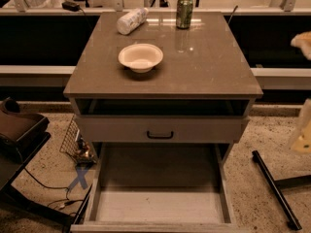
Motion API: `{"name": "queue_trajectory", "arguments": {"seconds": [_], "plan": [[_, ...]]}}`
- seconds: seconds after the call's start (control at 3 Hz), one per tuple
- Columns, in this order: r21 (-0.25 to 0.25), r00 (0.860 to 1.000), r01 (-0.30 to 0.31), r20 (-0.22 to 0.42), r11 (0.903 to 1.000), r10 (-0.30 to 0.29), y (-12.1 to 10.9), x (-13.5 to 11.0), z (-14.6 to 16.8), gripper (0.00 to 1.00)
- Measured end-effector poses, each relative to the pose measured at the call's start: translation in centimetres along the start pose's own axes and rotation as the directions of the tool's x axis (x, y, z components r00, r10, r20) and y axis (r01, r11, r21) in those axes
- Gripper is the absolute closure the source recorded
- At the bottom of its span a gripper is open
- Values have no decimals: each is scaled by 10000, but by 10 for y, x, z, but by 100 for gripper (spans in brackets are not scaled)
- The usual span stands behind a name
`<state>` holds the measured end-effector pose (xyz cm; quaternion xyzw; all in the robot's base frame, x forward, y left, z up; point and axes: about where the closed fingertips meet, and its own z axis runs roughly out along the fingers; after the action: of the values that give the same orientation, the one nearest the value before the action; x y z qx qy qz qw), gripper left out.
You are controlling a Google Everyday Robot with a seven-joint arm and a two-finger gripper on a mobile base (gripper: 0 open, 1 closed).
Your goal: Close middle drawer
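Note:
The middle drawer is pulled far out towards the camera, low in the view, and its pale bare inside is empty. Its front shows only as a top edge at the bottom of the frame, and its handle is hidden. Above it the taller uppermost drawer, with a black bar handle, stands slightly out with a dark gap above it. The lowest drawer is hidden. The gripper shows only as pale shapes at the right edge, well right of the cabinet and apart from the drawers.
On the cabinet top stand a white bowl, a green can and a lying white bottle. A black bar lies on the floor at right. A dark case, a wire rack and cables are at left.

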<state>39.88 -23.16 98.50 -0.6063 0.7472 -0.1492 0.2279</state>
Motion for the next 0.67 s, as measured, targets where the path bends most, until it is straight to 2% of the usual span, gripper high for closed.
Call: {"name": "queue_trajectory", "arguments": {"seconds": [0.33, 0.67], "plan": [[-574, 9998, 196, 54, 9982, -194, 26, 39, 52, 0], [-1388, 9995, 305, -69, 9898, -317, 51, 70, 95, 0]]}}
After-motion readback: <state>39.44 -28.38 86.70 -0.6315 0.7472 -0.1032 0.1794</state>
